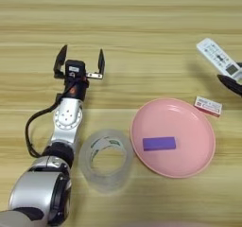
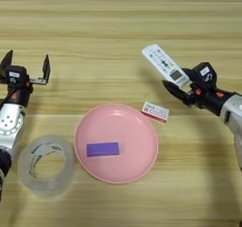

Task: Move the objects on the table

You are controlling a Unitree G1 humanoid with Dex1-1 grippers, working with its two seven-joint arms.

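My left gripper (image 1: 80, 60) stands open over bare table at the left, nothing between its two black fingers. The wide clear tape roll (image 1: 105, 160) lies flat beside that forearm, just left of the round pink plate (image 1: 189, 122). A purple flat block (image 1: 159, 143) rests in the plate. At the right, my right gripper (image 2: 173, 82) is shut on the screen end of the white button remote (image 2: 160, 60), which slants up to the left and casts a shadow on the table (image 2: 108, 41).
A small white and red box (image 2: 155, 111) lies on the wood between the plate's upper right rim and the right gripper. My left forearm (image 1: 66, 122) runs from the lower left corner up past the tape roll.
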